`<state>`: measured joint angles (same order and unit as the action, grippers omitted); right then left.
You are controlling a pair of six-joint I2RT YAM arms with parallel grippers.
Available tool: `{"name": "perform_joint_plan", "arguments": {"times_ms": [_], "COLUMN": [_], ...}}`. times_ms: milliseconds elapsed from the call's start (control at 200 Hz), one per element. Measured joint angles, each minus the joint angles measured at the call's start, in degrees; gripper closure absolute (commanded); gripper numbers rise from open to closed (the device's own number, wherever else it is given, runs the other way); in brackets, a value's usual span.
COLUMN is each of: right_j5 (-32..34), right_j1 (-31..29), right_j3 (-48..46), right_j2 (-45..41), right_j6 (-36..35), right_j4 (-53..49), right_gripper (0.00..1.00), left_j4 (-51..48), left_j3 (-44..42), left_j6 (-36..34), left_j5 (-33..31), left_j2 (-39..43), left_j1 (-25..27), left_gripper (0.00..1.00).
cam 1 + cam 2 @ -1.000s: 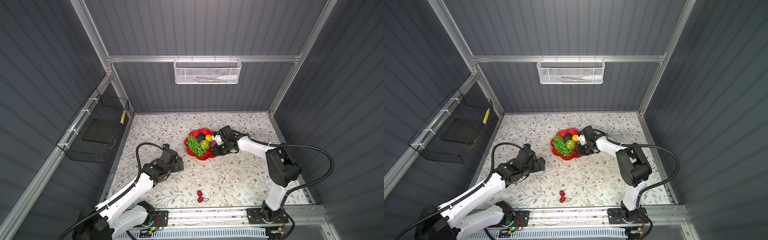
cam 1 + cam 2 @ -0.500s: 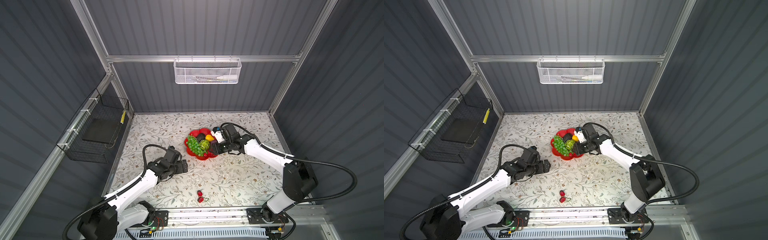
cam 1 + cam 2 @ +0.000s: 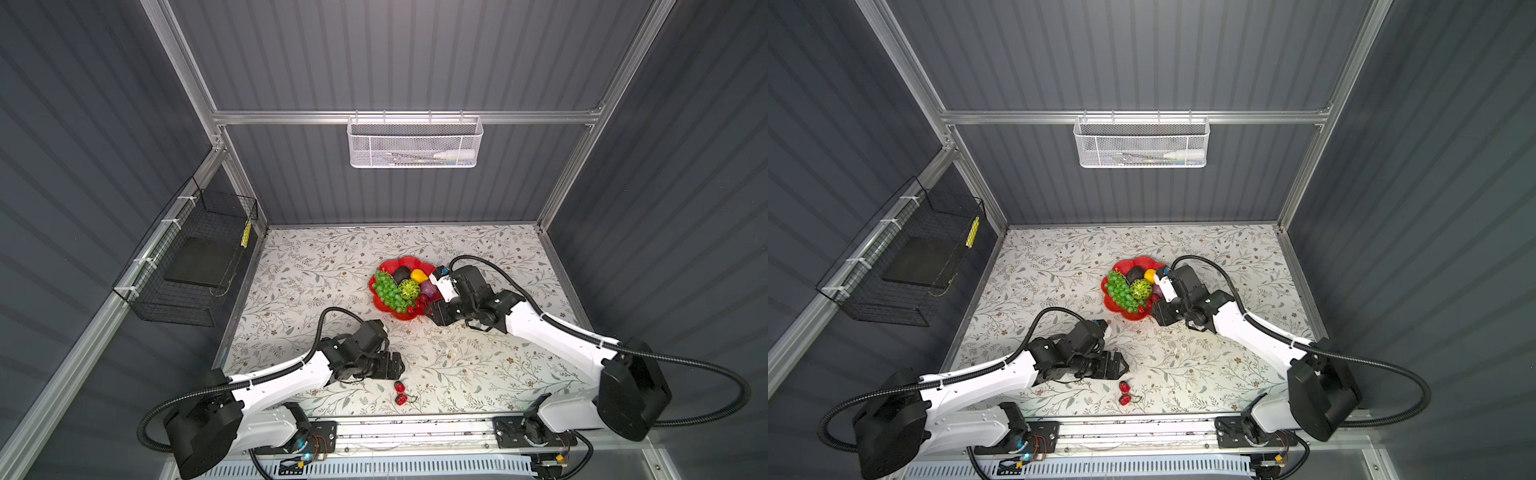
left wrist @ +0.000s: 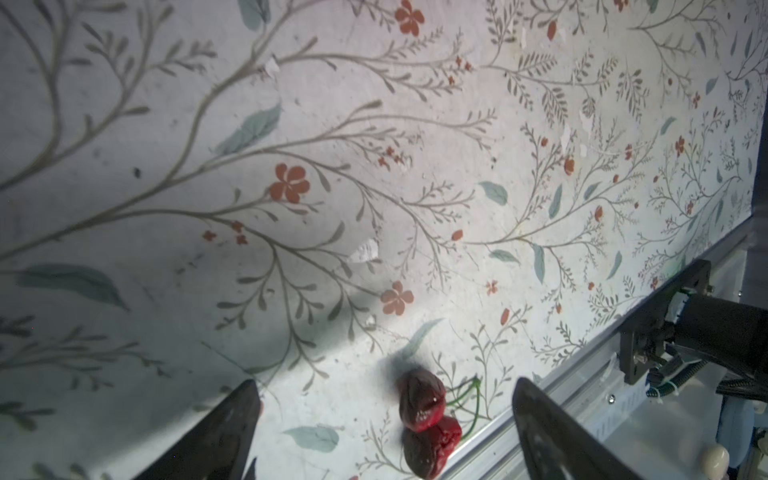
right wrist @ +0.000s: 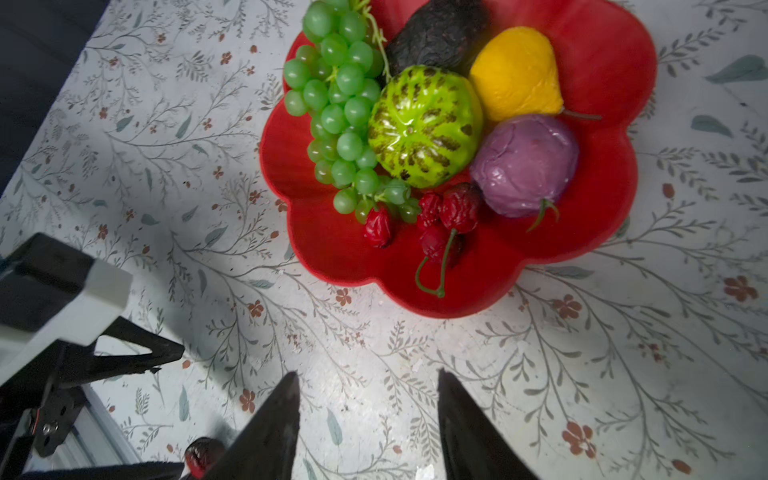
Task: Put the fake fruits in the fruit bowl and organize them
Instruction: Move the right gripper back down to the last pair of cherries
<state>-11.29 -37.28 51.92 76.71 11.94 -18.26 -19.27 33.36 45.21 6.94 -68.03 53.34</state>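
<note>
While hovering low over the floral worktop (image 4: 374, 124), spread wide and gripping nothing: left hand (image 4: 384, 382), with a loose pair of red cherries (image 4: 424, 419) lying on the worktop just by its fingertips (image 4: 245, 399), near the front rail (image 3: 415, 423). Likewise parted and empty: right hand (image 5: 368, 374), over bare worktop near the red fruit bowl (image 5: 602, 62). Resting inside the bowl: green grape bunch (image 5: 340, 104), bumpy green ball (image 5: 424, 124), yellow pear (image 5: 515, 75), dark avocado (image 5: 436, 33), purple round fruit (image 5: 525, 164), plus more stemmed cherries (image 5: 457, 208) toward the rim nearest the right hand.
</note>
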Motion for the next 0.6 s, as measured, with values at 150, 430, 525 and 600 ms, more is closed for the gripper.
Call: {"name": "perform_joint_plan", "arguments": {"times_ms": [150, 430, 525, 600], "right_j5": [-1.38, 0.31, 0.85, 1.73], "right_j1": [-8.28, -26.56, -30.97, -33.62], "right_j3": [-6.49, -10.32, -8.79, -6.51], "right_j2": [-5.03, -1.16, 2.56, 6.75], "right_j6": [-0.04, 2.05, 2.01, 1.33], "right_j4": [0.37, -2.82, -2.86, -3.43], "right_gripper": [0.46, 0.4, 0.38, 0.38], "left_j4": [-3.1, -11.39, -13.51, -14.97], "left_j3": [-0.26, 0.46, 1.11, 1.16], "left_j6": [2.36, 6.43, 7.08, 7.65], "left_j5": [-5.42, -18.58, -21.55, -22.84], "left_j2": [5.51, 9.75, 11.06, 12.09], "left_j1": [0.15, 0.15, 0.15, 0.15], "left_gripper": [0.04, 0.02, 0.02, 0.02]}}
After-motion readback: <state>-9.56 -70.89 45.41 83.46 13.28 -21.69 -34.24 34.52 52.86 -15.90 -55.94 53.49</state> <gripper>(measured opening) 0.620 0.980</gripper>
